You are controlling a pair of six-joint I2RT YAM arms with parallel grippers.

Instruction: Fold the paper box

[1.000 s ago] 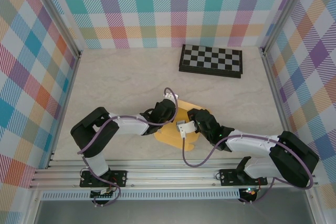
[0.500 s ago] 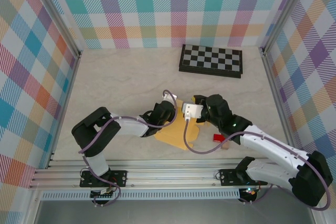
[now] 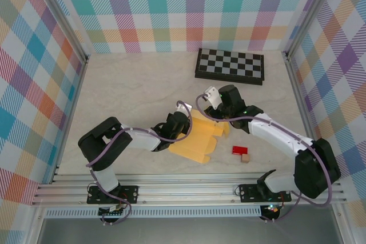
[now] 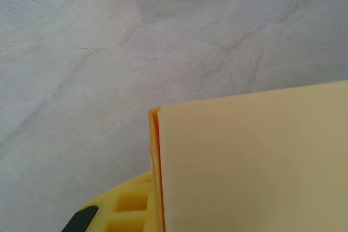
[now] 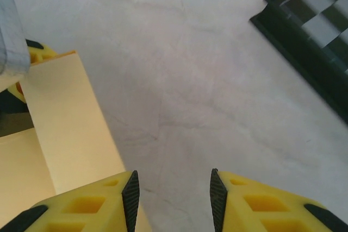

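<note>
Nearest, on the pale bench (image 3: 131, 84), a red block (image 3: 239, 150) and a tan block (image 3: 246, 158) just beside each other, right of the paper box (image 3: 197, 138). Mid-bench, paper box partly folded, lying between both arms. At its left edge, left fingers (image 4: 128, 210) beneath a doubled flap; clamped or not, cannot tell. By its far right corner, right fingers (image 5: 81, 205) spread apart, holding nothing. Farthest, checkerboard (image 3: 230, 66) near the back wall.

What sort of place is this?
Probably a robot test cell, not a home: two arms bolted to an aluminium rail, and bright plaid walls boxing in a marble-look table, with a paper box and checkerboard as props.
</note>
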